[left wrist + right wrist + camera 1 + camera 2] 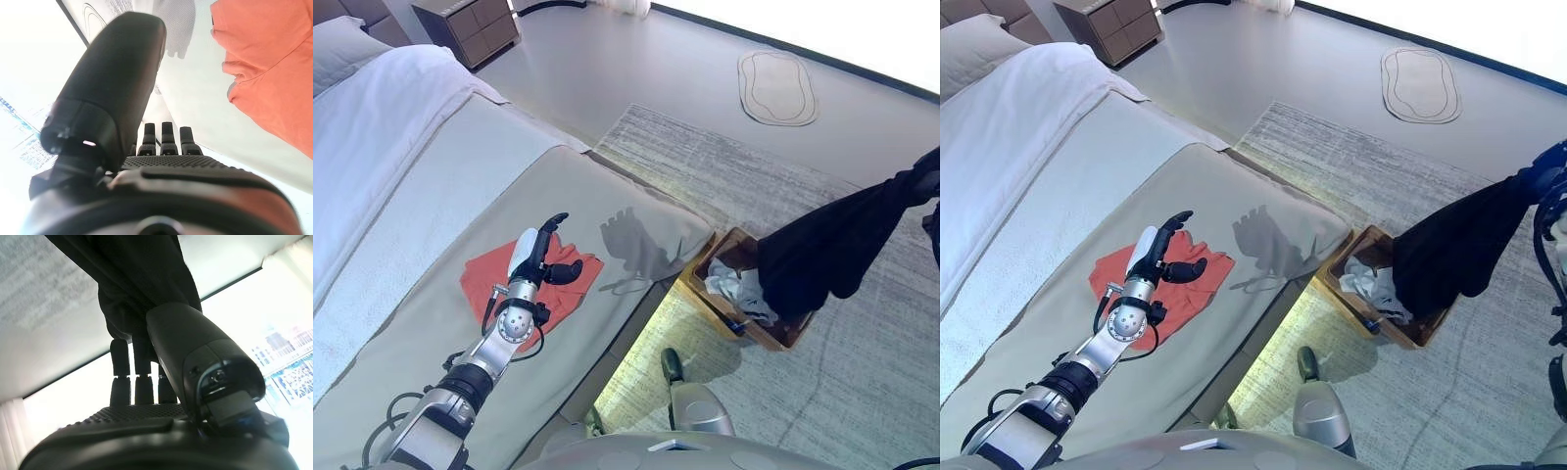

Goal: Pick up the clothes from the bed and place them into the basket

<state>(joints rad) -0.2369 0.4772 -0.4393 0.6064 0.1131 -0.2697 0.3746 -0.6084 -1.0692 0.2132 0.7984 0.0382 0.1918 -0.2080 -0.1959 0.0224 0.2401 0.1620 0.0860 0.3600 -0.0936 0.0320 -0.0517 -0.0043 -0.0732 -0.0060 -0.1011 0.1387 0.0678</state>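
Right hand (146, 396) pinches limp black garment (832, 245) over basket (705, 262), centre right; left hand (543, 259) open above soft orange shirt (484, 279): grasp bunched fold.

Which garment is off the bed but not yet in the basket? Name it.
The black garment, hanging from the right hand above the basket. The orange one lies on the bed; the white one is already inside.

Readable text: none could be made out in any view.
Labels or numbers on the clothes, basket (705, 257) or bed (431, 186): none showed.
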